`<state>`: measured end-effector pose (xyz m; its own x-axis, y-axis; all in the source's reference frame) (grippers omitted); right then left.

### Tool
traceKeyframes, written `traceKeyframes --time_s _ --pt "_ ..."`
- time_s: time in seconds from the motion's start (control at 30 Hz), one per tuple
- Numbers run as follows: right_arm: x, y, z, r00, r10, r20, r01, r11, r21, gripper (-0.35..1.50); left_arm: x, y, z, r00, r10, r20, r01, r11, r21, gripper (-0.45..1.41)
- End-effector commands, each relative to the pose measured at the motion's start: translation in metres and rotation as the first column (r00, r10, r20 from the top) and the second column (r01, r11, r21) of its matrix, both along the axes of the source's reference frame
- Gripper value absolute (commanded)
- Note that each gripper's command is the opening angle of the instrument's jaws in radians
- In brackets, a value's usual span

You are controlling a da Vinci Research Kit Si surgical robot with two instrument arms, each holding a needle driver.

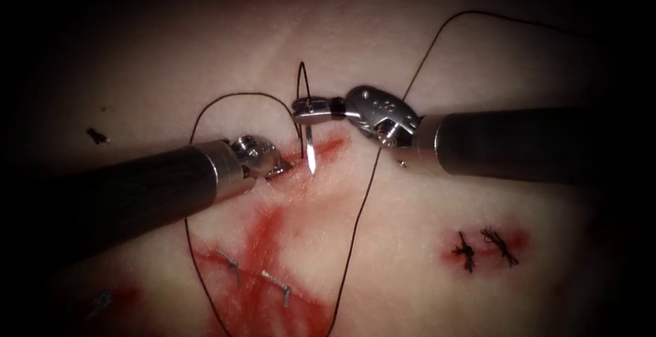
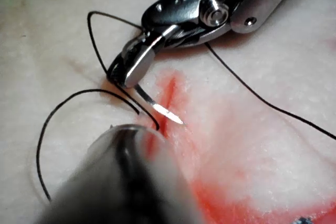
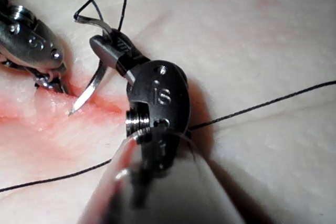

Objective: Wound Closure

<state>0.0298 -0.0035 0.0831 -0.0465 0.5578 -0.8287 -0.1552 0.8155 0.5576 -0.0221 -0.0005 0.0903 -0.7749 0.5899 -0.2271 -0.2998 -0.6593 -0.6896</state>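
Clamping the needle (image 1: 309,132) mid-curve, the right tool (image 1: 311,108) points its tip down at the cut (image 1: 321,154), beside the left tool (image 1: 277,166) pinching tissue (image 1: 410,241).

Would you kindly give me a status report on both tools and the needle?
Right tool shut on needle mid-curve, tip just over the cut. Left tool shut on tissue at the cut's left edge. Thread loops nearby.

Pale cream pork tissue (image 1: 437,57) bears smeared red fluid (image 1: 266,241), thin dark thread (image 1: 362,207), a silvery curved needle (image 1: 309,147) and black knotted stitches (image 1: 499,245).
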Motion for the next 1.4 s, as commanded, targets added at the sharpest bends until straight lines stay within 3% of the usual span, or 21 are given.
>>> traceKeyframes --time_s 0.03,0.13,0.4,0.53,0.67,1.13,1.4 --pt "0.001 0.0001 0.0006 1.0 0.003 -0.001 -0.003 1.0 -0.007 -0.35 -0.0005 0.0004 0.0006 1.0 0.004 0.005 -0.004 1.0 0.002 0.31" --pt "0.0014 0.0004 0.0008 1.0 0.001 -0.003 -0.001 1.0 -0.008 -0.35 -0.0004 0.0007 0.0003 1.0 0.002 0.003 -0.002 1.0 -0.01 0.41" --pt "0.0019 -0.0005 0.0021 1.0 -0.021 -0.001 0.021 0.999 -0.038 -0.35 -0.0006 -0.0001 0.0001 1.0 0.01 0.007 -0.009 1.0 -0.012 0.34" --pt "0.0018 0.0003 0.0017 1.0 -0.024 0.0 0.024 0.999 -0.031 -0.35 -0.0007 -0.0004 0.0003 1.0 0.011 0.007 -0.011 1.0 -0.014 0.34" --pt "0.0018 -0.0012 0.0022 0.997 -0.061 0.042 0.063 0.997 -0.039 -0.35 -0.0006 -0.0002 0.0001 1.0 0.014 0.009 -0.014 1.0 -0.013 0.39" --pt "0.0021 -0.0025 0.0021 0.99 -0.127 0.061 0.114 0.977 0.179 -0.35 -0.0006 0.0003 -0.0003 1.0 0.011 0.009 -0.011 1.0 -0.016 0.39" --pt "0.0017 -0.0024 0.002 0.981 -0.165 0.106 0.145 0.973 0.179 -0.35 -0.0005 0.0001 -0.0002 1.0 0.013 0.009 -0.012 1.0 -0.017 0.36"
